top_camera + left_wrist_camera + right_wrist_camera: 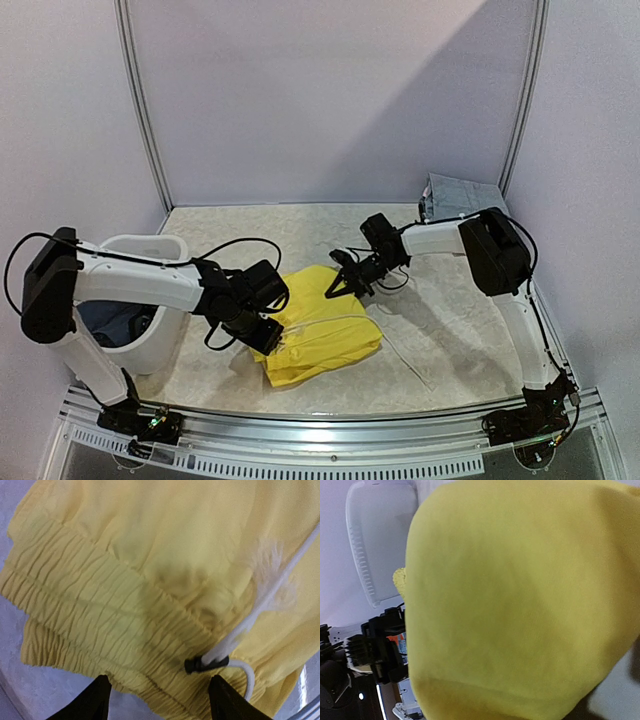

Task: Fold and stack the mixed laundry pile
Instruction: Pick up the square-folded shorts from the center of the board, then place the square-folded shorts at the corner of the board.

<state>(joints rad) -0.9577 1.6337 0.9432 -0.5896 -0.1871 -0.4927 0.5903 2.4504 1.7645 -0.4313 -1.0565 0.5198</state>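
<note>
One pair of yellow shorts point(322, 330), waistband point(100, 615) gathered, lies on the pale marbled table point(450, 320) beside a white tub point(150, 240). The left gripper point(160, 690) is open at the waistband; the right gripper point(337, 287) pinches the far edge.

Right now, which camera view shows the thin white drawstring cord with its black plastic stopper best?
Left wrist: the drawstring and stopper sit close on the yellow elastic-waist shorts. Top external shows only a faint line; right wrist shows none.

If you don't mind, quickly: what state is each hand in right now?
Left hand: open, at the waistband of the yellow shorts.
Right hand: closed on a corner of the yellow shorts.
</note>
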